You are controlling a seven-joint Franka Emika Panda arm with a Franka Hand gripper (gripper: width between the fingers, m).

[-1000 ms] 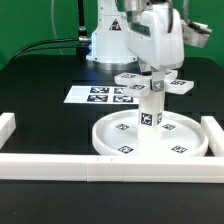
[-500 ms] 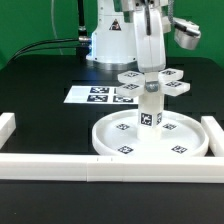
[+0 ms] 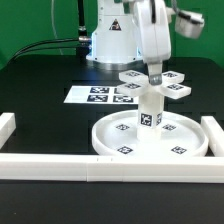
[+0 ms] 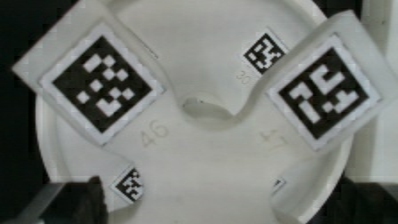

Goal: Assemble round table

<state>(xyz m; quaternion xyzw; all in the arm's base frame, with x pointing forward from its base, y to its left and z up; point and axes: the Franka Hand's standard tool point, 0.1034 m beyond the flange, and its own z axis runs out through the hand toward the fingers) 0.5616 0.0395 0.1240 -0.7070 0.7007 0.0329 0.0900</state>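
Observation:
The wide rimmed disc [image 3: 110,147] lies on the black table. The short cylinder post [image 3: 150,115] stands upright in its central hub. The cross-shaped piece [image 3: 178,92] sits flat on top of the post. My gripper [image 3: 155,78] rises straight up from the cross's middle, with its hand turned narrow side to the exterior view. In the wrist view the cross [image 4: 196,150] fills the frame with its tags. My gripper [image 4: 217,200] has a dark finger on each side of the cross's middle, open.
The marker board [image 3: 100,96] lies flat behind the disc. A long white rail [image 3: 100,165] runs along the front, with side rails at the exterior view's left [image 3: 6,128] and right [image 3: 212,130]. The arm's base [image 3: 108,45] stands at the back.
My hand has turned slightly about its vertical axis over the post. The cross's arms have shifted slightly. The disc and post have not moved.

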